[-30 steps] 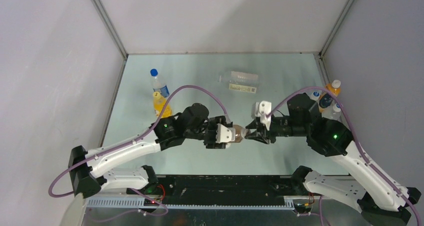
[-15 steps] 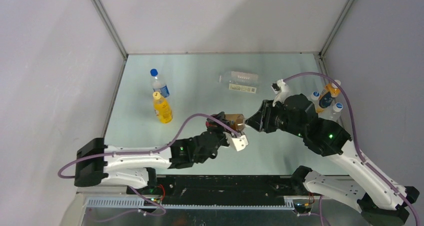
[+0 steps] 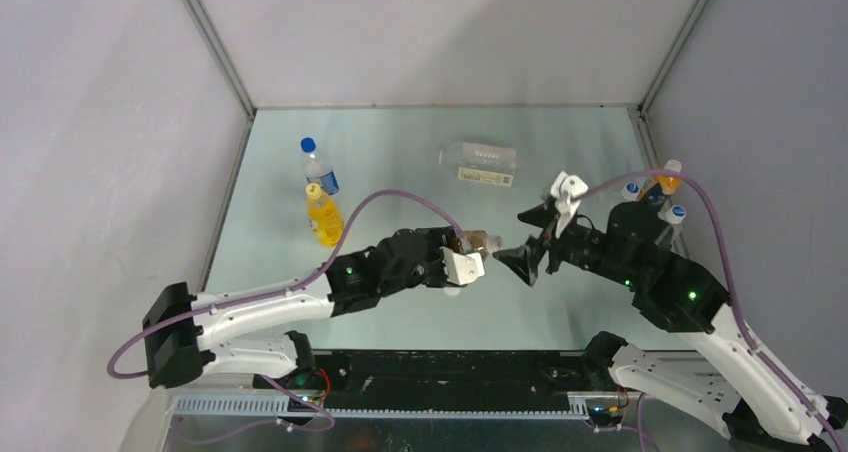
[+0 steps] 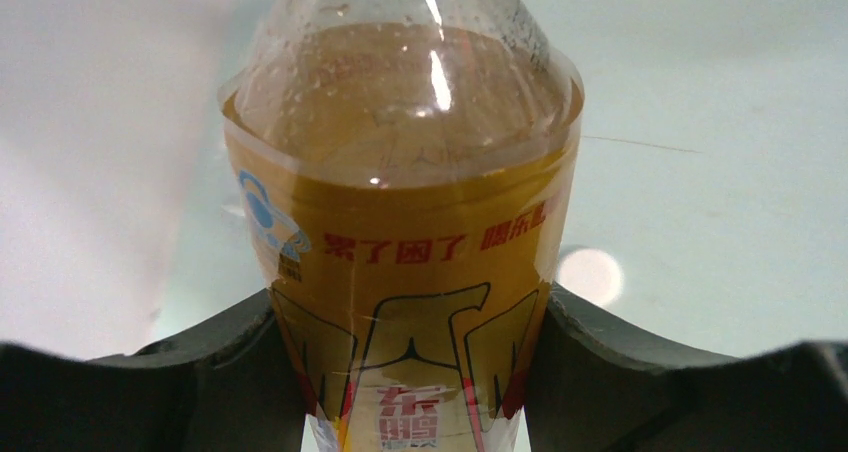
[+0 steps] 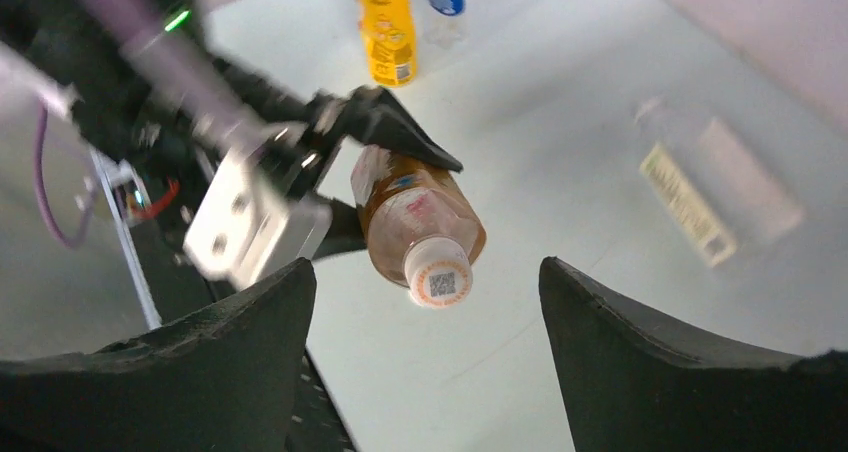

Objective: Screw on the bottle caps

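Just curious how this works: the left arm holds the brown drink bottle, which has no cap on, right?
No. The left gripper holds the brown drink bottle, but a white cap sits on its neck, as the right wrist view shows.

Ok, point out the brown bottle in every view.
Top external: brown bottle near centre, slightly right.
Left wrist: bottle fills the centre, neck pointing away.
Right wrist: bottle at centre, cap facing the camera.
Shared landmark: the left pincer gripping it.
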